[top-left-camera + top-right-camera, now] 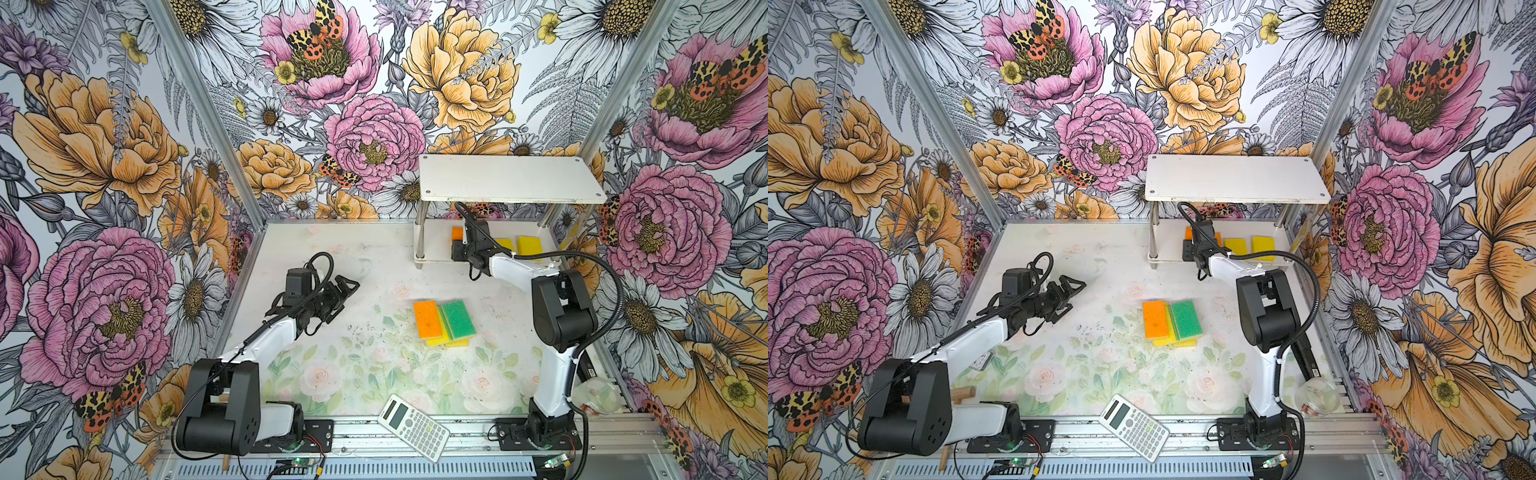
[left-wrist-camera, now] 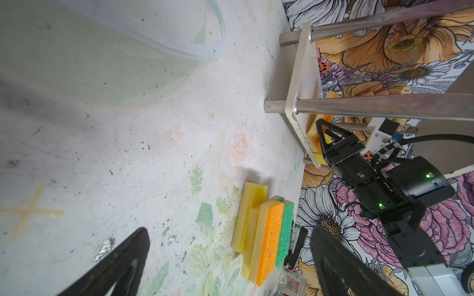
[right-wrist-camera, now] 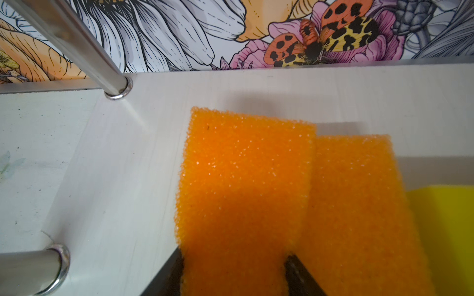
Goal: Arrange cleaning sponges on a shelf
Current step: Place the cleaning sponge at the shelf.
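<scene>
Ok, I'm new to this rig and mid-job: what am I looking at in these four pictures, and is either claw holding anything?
Two robot arms stand at the near edge of the table, each ending in a two-finger gripper. Two pictures look down from overhead, nearly alike; the other two come from wrist cameras. The left gripper is open and empty. The right gripper reaches under the top board of the shelf, closed on an orange sponge, beside a second orange sponge and two yellow sponges on the lower board. A pile of sponges and a calculator lie on the table.
</scene>
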Robot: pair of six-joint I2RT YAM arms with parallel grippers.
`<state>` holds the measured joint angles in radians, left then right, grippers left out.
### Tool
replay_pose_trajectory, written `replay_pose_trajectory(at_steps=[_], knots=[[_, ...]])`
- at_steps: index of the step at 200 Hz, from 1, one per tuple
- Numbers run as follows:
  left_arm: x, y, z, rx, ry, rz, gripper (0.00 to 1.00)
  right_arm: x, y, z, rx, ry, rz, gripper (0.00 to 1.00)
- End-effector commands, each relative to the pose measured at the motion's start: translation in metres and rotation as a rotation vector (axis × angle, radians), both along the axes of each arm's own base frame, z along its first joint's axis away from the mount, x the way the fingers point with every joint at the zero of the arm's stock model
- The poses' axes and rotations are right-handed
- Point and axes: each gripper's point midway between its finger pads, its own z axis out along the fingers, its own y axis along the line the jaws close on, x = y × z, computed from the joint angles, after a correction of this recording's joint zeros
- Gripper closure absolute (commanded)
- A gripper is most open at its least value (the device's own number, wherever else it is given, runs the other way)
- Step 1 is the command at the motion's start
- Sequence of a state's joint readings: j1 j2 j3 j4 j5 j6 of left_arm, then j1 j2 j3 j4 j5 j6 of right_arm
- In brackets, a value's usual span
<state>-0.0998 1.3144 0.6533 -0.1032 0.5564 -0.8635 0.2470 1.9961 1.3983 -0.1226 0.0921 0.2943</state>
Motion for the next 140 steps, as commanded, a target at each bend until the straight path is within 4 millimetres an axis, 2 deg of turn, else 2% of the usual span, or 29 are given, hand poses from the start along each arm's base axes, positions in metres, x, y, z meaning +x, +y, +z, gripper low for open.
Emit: replay_pose_trajectory(at_steps=[1, 140], knots=[[-0.004, 0.003, 0.002, 0.007, -0.019, -0.008, 0.01, 0.006, -0.007, 0.001, -0.027, -0.007, -0.022, 0.45], [-0.003, 0.003, 0.002, 0.006, -0.019, -0.007, 0.01, 0.005, -0.01, 0.015, -0.027, -0.032, -0.025, 0.37]])
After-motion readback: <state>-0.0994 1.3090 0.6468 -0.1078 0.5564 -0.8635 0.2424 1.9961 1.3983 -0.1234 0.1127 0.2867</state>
